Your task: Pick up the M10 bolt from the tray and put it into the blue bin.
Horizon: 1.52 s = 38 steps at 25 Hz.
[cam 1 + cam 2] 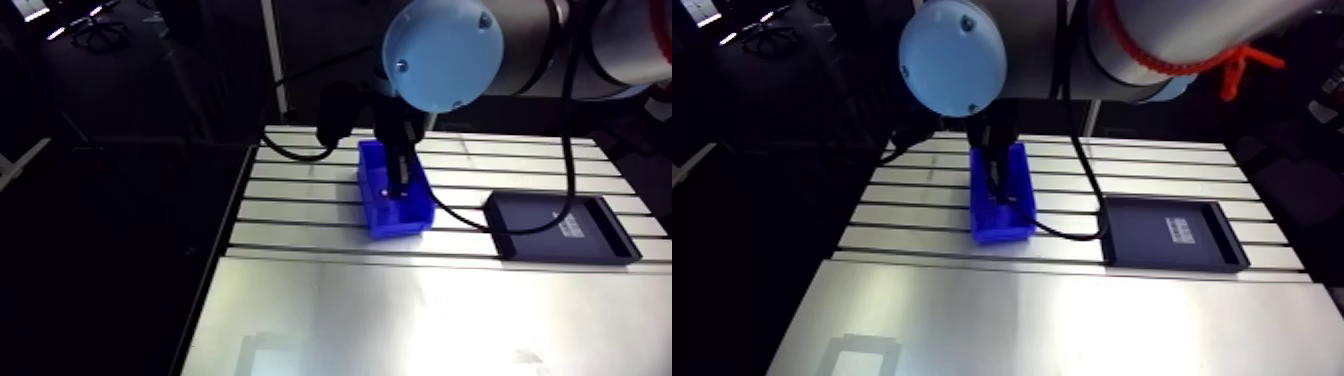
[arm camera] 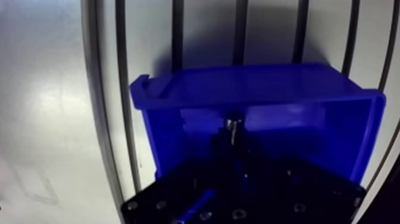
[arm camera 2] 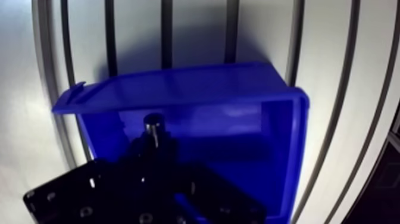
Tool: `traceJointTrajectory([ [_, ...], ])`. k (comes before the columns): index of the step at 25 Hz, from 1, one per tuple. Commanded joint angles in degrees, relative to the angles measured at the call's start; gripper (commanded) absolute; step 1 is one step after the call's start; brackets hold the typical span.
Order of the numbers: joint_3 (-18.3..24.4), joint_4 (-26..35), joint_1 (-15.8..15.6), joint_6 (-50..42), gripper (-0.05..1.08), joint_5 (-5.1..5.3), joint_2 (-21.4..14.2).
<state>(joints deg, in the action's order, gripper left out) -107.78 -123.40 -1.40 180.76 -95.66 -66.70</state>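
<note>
Blue bin (image 2: 256, 89), just one: inside it we see our gripper (image 2: 233, 149) pinching the single M10 bolt (image 2: 233, 127). The bolt's long axis runs roughly across the fingers, and we cannot tell which end leads. One tray (image 1: 1137, 240) sits apart.

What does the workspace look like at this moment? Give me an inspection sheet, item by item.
Surface: slotted aluminium table, with a smooth plate nearer the camera.
Job's things: blue bin stands on the slots. The black tray lies beside it, apart. A pale patch in the tray is too small to identify. The bolt is at the fingertips, over the bin's inside, not yet released.
Clutter: nothing seen.
Grippers: gripper reaches down into the bin's opening, shut on the bolt.
Cables: nothing seen beyond the arm's own.
Surroundings: an office chair's base and an upright post in the dark beyond the table.
</note>
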Motion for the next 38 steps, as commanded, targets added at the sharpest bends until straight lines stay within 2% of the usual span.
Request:
traceJointTrajectory([
  [1,0.1,0.0,0.0,-0.3,1.00,-0.01,0.6],
  [15,0.1,0.0,-0.2,-1.0,0.88,-0.10,1.3],
  [17,0.2,0.0,-0.2,-1.1,0.75,-0.10,1.3],
  [22,0.6,0.1,-0.2,-2.6,0.35,0.08,1.0],
  [26,1.3,1.8,-0.1,-2.5,0.15,0.25,-0.3],
  [27,5.6,10.2,-0.1,-4.1,0.01,0.52,-2.3],
  [30,8.4,15.3,0.0,-4.2,0.01,0.43,-3.8],
  [33,12.6,24.0,-0.1,-6.2,0.01,0.17,-5.6],
  [36,16.8,31.6,0.0,-7.8,0.01,0.34,-6.1],
  [38,18.7,34.6,0.1,-8.9,0.01,0.52,-6.9],
])
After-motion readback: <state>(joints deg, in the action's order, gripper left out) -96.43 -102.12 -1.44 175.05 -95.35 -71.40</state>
